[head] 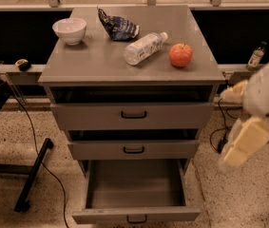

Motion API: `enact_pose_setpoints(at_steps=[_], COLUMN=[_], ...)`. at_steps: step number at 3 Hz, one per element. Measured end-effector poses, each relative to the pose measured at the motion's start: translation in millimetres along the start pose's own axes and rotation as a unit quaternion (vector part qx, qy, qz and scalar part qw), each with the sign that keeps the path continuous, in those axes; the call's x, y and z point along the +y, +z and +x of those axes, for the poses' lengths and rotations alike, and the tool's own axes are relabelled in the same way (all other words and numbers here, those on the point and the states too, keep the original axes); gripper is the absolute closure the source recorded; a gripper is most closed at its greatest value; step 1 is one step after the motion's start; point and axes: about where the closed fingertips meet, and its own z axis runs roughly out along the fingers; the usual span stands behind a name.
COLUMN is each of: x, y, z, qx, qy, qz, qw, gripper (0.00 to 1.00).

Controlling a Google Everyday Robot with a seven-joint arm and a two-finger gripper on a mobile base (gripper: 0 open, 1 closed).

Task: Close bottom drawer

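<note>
The grey cabinet (pixel 100 61) has three drawers. The bottom drawer (pixel 136 214) is pulled far out, showing its deep, empty grey box (pixel 134 182) and a small black handle (pixel 137 219) on its front. The two drawers above it are out only slightly. My gripper (pixel 241 146) is at the end of the cream arm on the right, level with the middle drawer. It is off to the side of the cabinet and touches nothing.
On the cabinet top are a white bowl (pixel 70 30), a crumpled chip bag (pixel 118 26), a lying water bottle (pixel 145 47) and a red apple (pixel 180 55). A small bottle (pixel 256 56) stands on the right ledge. A black stand leg (pixel 32 175) and cable lie on the floor at left.
</note>
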Motion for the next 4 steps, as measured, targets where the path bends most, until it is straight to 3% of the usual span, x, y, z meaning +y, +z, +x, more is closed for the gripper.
enact_pose_setpoints(at_steps=[1, 2, 3, 4], x=[19, 20, 29, 50], y=[17, 18, 62, 131], z=[18, 13, 24, 42], qx=[-0.036, -0.023, -0.061, -0.1], qy=[0.051, 0.046, 0.049, 0.063], qz=[-0.008, -0.009, -0.033, -0.045], qw=[0.998, 0.9986, 0.9964, 0.9919], gripper=[0.0, 0.0, 0.0, 0.0])
